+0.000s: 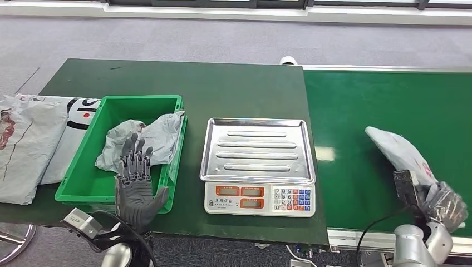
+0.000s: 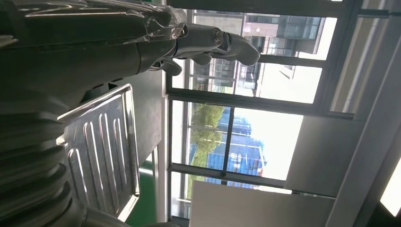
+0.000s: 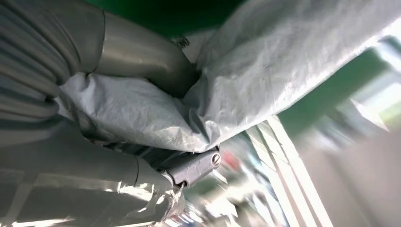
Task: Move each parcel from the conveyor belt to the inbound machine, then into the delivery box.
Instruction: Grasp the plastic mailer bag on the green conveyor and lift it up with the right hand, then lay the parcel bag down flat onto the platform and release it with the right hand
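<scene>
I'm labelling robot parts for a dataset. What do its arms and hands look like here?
Both arms are silver metal cylinders with black cables. The left hand is dark grey, with segmented black fingers. The right hand is grey under shiny clear wrap, with a black wrist block.

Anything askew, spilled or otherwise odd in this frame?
One small thing: the parcel in the green box drapes over the box's right rim instead of lying fully inside. Otherwise normal: the scale tray is bare, the right hand grips a parcel above the belt, and the left hand is open.
</scene>
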You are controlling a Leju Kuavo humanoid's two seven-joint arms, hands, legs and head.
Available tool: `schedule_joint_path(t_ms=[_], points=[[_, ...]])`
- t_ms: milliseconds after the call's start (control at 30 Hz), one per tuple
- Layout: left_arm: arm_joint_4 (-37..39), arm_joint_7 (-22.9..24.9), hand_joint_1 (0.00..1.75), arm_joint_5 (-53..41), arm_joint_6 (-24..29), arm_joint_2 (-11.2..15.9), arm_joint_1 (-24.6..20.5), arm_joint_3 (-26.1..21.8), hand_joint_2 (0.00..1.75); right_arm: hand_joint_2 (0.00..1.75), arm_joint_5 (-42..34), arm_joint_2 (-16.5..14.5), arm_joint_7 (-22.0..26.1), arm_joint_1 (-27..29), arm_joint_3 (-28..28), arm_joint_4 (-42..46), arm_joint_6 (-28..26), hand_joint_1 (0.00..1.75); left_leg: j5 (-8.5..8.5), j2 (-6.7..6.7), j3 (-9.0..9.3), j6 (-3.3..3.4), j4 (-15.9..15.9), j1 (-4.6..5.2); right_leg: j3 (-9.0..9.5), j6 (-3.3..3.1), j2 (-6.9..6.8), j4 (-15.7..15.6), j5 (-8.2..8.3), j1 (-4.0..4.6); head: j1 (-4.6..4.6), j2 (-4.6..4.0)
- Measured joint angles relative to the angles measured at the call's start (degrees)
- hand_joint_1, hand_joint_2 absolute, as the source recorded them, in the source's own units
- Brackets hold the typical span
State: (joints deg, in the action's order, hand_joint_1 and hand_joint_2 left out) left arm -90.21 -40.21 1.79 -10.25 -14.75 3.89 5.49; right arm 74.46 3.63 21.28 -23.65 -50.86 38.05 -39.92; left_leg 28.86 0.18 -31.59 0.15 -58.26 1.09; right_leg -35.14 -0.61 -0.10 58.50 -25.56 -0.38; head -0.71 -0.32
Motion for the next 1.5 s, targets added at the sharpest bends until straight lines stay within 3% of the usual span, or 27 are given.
schedule_joint_path(t_ms=[100,167,300,467,633,767,1033,1500], points=[[0.55,0.01,0.0,-0.59,0.93,-0.02,-0.11,0.0,1.75,1.75,-5.94,-6.78,13.83,0.61,-2.91,13.08,-0.41,1.75,-0.08,0.07,0.32,-0.12,0.01,-0.12,-0.1,-0.06,0.09,0.01,0.03,0.1,0.01,0.01],[0.8,0.01,0.0,-1.08,2.17,-0.02,-0.18,0.0,1.75,1.75,-9.3,-11.27,17.72,1.71,-3.08,21.46,-0.42,1.75,-0.12,0.05,0.33,-0.18,0.02,-0.14,-0.12,-0.08,0.09,0.03,0.03,0.14,0.02,0.01],[1.21,0.0,0.0,-1.36,3.59,-0.02,-0.3,0.0,1.75,1.75,-11.94,-17.27,17.74,4.5,0.33,34.77,-0.41,1.75,-0.13,0.09,0.32,-0.21,0.05,-0.14,-0.14,-0.11,0.14,0.06,0.02,0.16,0.01,0.02],[1.59,-0.01,0.0,-1.89,5.31,0.0,-0.45,0.02,1.75,1.75,-7.26,-20.98,10.83,9.2,11.36,45.96,-0.34,1.75,-0.11,0.31,0.35,-0.22,0.05,-0.09,-0.17,-0.13,0.34,0.05,0.05,0.15,0.02,0.01],[1.67,-0.01,0.0,-2.59,6.51,0.03,-0.52,0.11,1.75,1.75,-0.98,-22.6,4.37,11.74,21.4,50.97,-0.3,1.75,-0.13,0.34,0.36,-0.2,0.05,-0.05,-0.18,-0.16,0.36,0.05,0.1,0.14,0.02,0.0],[1.67,-0.01,0.0,-2.5,7.2,0.07,-0.57,0.21,1.75,1.75,-0.68,-22.76,5.48,12.08,25.53,51.8,-0.3,1.75,-0.13,0.36,0.37,-0.2,0.04,-0.04,-0.19,-0.16,0.37,0.05,0.11,0.13,0.03,0.01],[1.67,-0.01,0.0,-2.38,8.13,0.16,-0.58,0.38,1.75,1.75,-0.95,-22.76,8.95,11.91,27.68,50.55,-0.29,1.75,-0.13,0.34,0.33,-0.2,0.04,-0.04,-0.19,-0.16,0.35,0.05,0.11,0.14,0.03,0.0],[1.75,-0.01,0.0,-1.81,8.14,0.19,-0.73,0.67,1.75,1.75,1.27,-22.76,7.2,11.47,29.51,46.64,-0.28,1.75,-0.13,0.34,0.33,-0.2,0.05,-0.05,-0.19,-0.16,0.35,0.06,0.11,0.14,0.03,0.0]])
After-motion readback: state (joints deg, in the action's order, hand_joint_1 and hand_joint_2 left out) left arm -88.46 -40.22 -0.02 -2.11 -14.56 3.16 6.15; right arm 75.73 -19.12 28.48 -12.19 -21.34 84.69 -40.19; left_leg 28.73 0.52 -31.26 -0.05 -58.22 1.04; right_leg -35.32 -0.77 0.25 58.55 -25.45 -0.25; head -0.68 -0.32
